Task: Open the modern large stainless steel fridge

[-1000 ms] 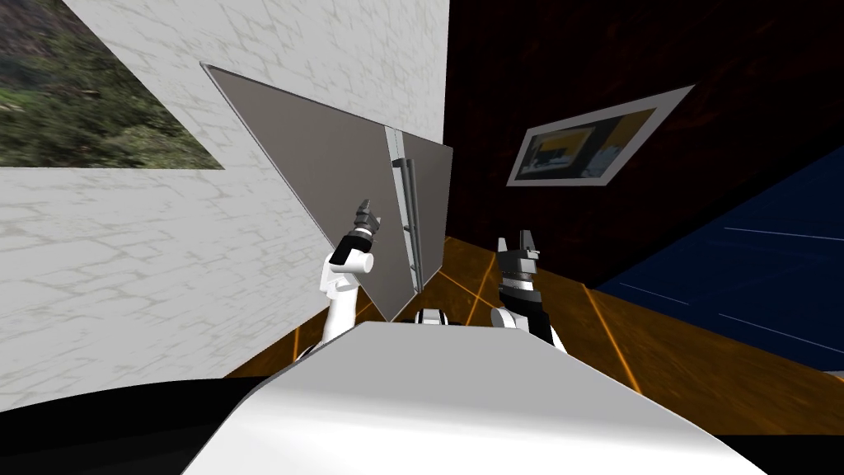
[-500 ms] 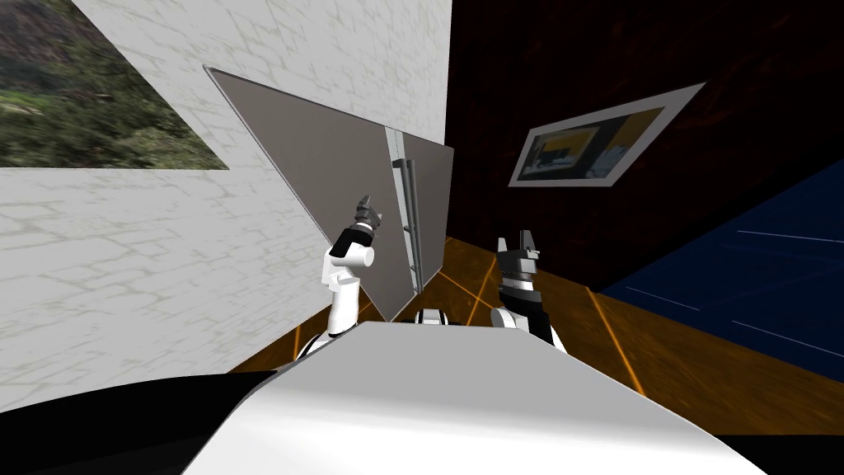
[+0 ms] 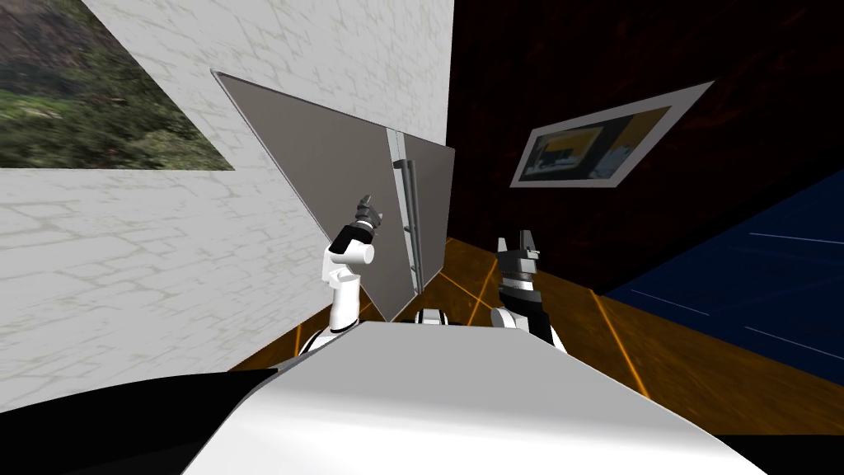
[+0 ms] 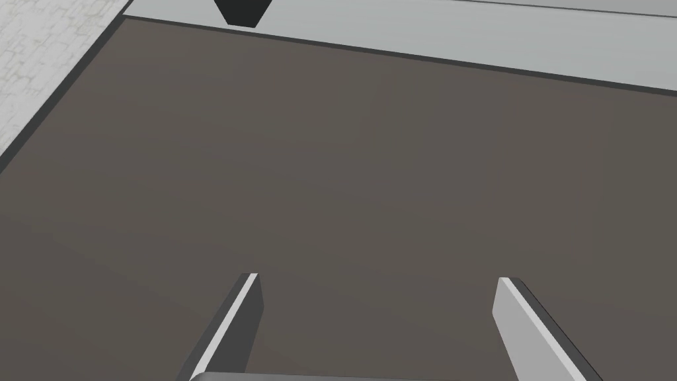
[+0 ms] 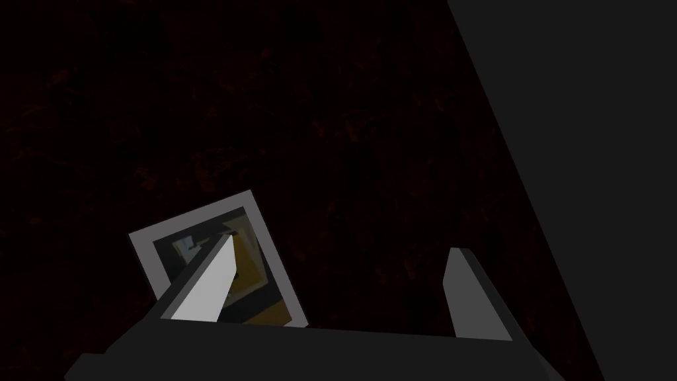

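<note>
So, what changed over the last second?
The head camera drifted slightly, shifting the whole view. The left forearm rose a little; the left tool stayed open at the fridge door, clear of the handle. Nothing gripped. Door still shut, right tool still open.

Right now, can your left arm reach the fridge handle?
Probably yes. The left gripper, open, faces the grey fridge door, and the handle stands just beside it with nothing between them.
</note>
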Tool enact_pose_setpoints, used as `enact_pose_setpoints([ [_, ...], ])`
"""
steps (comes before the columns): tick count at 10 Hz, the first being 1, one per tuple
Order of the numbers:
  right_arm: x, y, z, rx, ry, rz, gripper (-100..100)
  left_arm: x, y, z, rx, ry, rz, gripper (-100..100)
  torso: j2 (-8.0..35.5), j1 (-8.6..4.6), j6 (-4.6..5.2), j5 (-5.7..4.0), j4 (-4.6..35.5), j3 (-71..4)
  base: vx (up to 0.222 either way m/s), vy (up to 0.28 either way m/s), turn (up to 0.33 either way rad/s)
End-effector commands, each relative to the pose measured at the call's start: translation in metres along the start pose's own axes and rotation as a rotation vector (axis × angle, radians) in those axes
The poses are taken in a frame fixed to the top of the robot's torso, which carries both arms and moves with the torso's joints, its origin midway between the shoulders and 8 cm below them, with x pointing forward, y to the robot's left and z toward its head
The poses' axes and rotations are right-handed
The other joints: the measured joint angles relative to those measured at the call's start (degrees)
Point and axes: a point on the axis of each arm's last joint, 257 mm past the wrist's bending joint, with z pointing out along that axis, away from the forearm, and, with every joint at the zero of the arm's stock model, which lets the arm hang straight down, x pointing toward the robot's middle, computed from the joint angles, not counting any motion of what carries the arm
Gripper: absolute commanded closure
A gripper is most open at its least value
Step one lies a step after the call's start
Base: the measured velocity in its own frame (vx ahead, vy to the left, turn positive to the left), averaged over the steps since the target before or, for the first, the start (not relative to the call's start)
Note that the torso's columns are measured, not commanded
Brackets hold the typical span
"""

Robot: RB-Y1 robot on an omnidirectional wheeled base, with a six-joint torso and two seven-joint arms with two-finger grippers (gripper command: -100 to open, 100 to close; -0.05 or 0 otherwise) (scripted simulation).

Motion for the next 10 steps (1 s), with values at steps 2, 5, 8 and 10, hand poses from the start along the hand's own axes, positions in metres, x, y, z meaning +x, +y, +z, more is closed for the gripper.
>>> enact_pose_setpoints([
  [2, 0.0, 0.0, 0.0, 0.0, 0.0, 0.0, 0, 0.006, -0.033, 0.008, 0.063, 0.01, 0.002, -100, 0.13, -0.01, 0.08, -0.01, 0.02, 0.08, 0.0, -0.003, 0.003],
  [5, 0.0, 0.0, 0.0, 0.0, 0.0, 0.0, 0, 0.005, -0.031, 0.015, 0.024, -0.001, -0.038, -100, 0.08, -0.12, -0.04, -0.01, -0.02, 0.06, 0.014, -0.016, 0.044],
  [8, 0.0, 0.0, 0.0, 0.0, 0.0, 0.0, 0, 0.007, -0.032, 0.023, -0.008, -0.008, -0.08, -100, 0.15, -0.1, 0.01, 0.04, -0.1, 0.11, 0.012, -0.015, 0.023],
  [10, 0.0, 0.0, 0.0, 0.0, 0.0, 0.0, 0, 0.016, -0.048, 0.027, 0.019, 0.008, -0.085, -100, 0.07, -0.11, 0.03, 0.07, -0.19, 0.06, 0.012, -0.023, 0.023],
])
